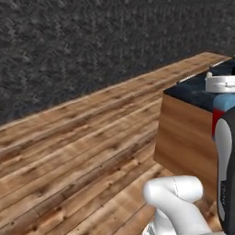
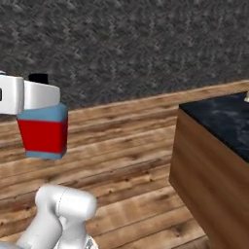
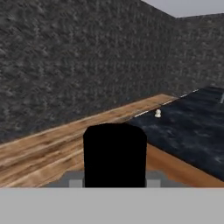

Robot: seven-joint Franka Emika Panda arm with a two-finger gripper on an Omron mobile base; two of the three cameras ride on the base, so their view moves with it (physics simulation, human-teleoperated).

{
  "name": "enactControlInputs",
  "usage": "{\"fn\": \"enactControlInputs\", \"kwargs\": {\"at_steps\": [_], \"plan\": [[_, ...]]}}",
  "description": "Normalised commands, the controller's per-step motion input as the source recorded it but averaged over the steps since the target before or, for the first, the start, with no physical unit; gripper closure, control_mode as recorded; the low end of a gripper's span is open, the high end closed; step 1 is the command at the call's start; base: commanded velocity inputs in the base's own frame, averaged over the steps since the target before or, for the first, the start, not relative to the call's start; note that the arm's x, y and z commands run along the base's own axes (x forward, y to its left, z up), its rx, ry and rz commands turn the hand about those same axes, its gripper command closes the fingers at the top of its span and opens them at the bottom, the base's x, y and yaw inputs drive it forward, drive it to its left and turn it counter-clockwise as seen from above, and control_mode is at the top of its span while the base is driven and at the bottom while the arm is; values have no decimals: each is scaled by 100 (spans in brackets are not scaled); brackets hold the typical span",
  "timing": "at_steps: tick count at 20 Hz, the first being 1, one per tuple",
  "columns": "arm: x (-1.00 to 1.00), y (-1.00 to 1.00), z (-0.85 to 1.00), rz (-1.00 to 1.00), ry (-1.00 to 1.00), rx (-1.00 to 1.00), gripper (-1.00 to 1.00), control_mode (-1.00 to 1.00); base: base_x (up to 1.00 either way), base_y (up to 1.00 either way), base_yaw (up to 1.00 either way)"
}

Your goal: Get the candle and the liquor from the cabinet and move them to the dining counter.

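The gripper (image 2: 34,97) is clenched on the liquor bottle (image 2: 44,131), held in the air left of the dining counter (image 2: 219,121). The candle (image 3: 158,113) already stands on the far part of this counter. I judge the carrying step is in hand; next the bottle must travel right, over the black slab, and go down.

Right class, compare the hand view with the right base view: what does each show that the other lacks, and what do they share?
The hand view alone has the whole candle, tiny and cream-white, standing on the dining counter.

The right base view alone has the liquor's red body and light blue shoulders, held in the gripper above the floor, and the counter's wooden side.

Both have the bottle's black cap, the black counter top, the plank floor and the dark wall.
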Motion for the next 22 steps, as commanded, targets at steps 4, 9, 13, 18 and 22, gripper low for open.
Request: {"fn": "enactControlInputs", "kwargs": {"at_steps": [4, 9, 13, 18, 22], "plan": [[0, 0, 0, 0, 0, 0, 100, 100, 78, 82, -49], [0, 0, 0, 0, 0, 0, 100, 100, 78, 94, -51], [0, 0, 0, 0, 0, 0, 100, 100, 78, 100, -53], [0, 0, 0, 0, 0, 0, 100, 100, 66, 100, -57], [0, 0, 0, 0, 0, 0, 100, 100, 63, 100, -56]]}}
